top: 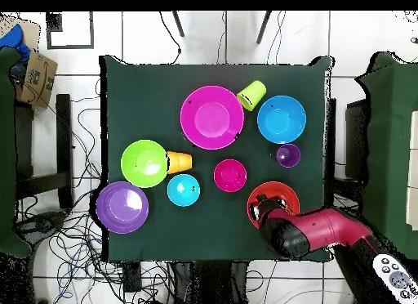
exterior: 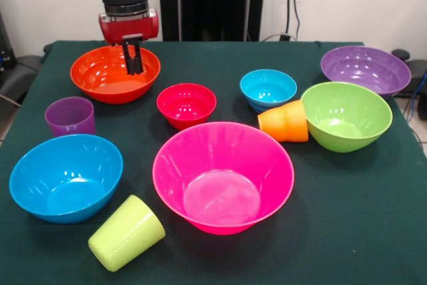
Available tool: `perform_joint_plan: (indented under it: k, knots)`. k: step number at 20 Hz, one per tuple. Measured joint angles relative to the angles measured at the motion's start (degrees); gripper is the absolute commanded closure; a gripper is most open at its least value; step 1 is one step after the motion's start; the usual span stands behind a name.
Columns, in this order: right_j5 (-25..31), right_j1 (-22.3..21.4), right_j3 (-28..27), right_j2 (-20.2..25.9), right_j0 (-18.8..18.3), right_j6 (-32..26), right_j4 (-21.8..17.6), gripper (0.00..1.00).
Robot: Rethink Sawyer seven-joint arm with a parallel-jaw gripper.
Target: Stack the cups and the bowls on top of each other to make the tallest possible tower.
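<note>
My gripper (exterior: pixel 133 65) hangs over the far part of the large orange bowl (exterior: pixel 107 83), its fingers close together with nothing between them. The small red bowl (exterior: pixel 186 103) sits to the right of it. The pink bowl (exterior: pixel 223 178) stands at front centre and the blue bowl (exterior: pixel 65 177) at front left. The purple cup (exterior: pixel 70 116) stands upright. The lime green cup (exterior: pixel 127 233) and the orange cup (exterior: pixel 285 122) lie on their sides. The small light blue bowl (exterior: pixel 268 89), the green bowl (exterior: pixel 345 115) and the purple bowl (exterior: pixel 365 69) are on the right. Nothing is stacked.
The dark green table (exterior: pixel 220 65) holds everything. In the overhead view my arm (top: pixel 314 231) reaches over the table's edge and covers part of the orange bowl (top: pixel 277 193). Cables and furniture surround the table.
</note>
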Motion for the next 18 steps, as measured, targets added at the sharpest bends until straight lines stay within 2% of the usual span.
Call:
perform_joint_plan:
  k: [8,18]
  knots:
    - [2.43,-0.12,0.01,3.23,-0.46,0.0,-0.02,1.0]
    - [2.71,-1.05,0.21,3.89,-0.09,0.0,-0.02,1.0]
